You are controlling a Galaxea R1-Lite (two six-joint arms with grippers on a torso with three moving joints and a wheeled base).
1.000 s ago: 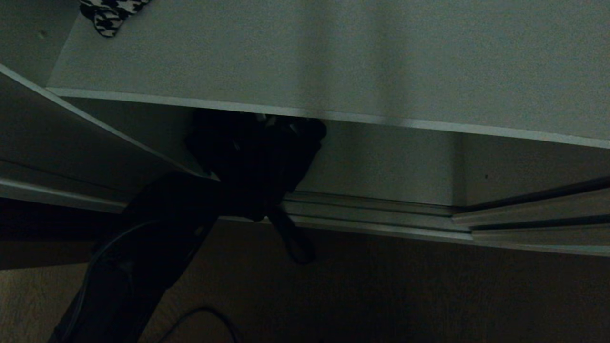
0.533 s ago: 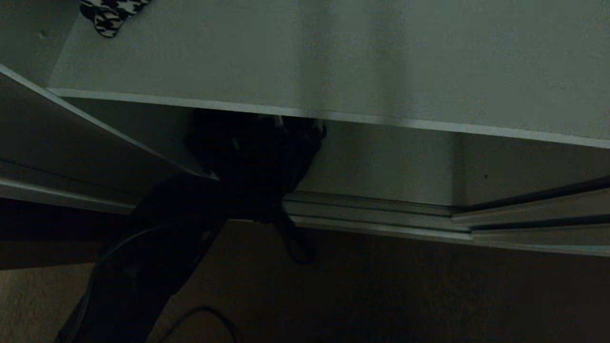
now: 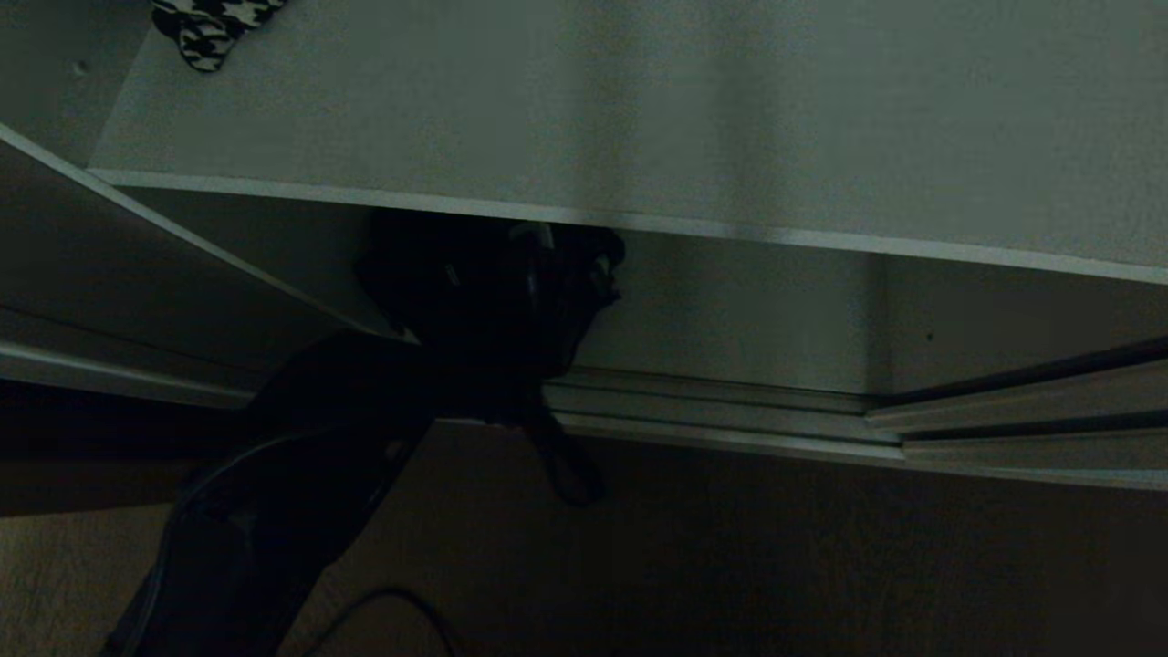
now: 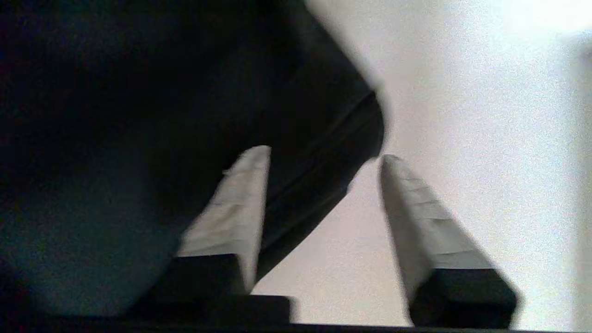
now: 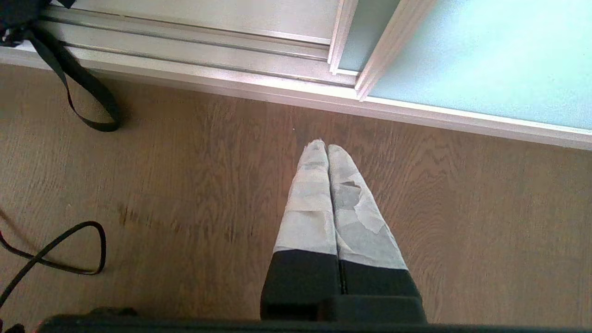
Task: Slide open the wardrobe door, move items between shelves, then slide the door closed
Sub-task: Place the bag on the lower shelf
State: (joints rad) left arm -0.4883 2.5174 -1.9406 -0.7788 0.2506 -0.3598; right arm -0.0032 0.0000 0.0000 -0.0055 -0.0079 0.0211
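Left wrist view: my left gripper [image 4: 323, 159] has fingers [image 4: 236, 203] apart, straddling rounded edge of black bag [image 4: 185, 115], not yet clamped. Bag sits on lower shelf [image 4: 462, 115], under upper shelf [image 3: 639, 109]; strap [image 5: 78, 83] spills onto floor [image 5: 194, 185]. Judgement: soft, floppy, light; will sag, strap may snag door track. Best hold on bunched edge fold. Right gripper [image 5: 326, 147] parked above floor, fingers together, near sliding wardrobe door [image 5: 485, 60].

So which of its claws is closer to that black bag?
The left. The left claw is right at the black bag, one finger against the fabric, fingers apart around its edge. The right claw hangs shut over the wooden floor, away from it.
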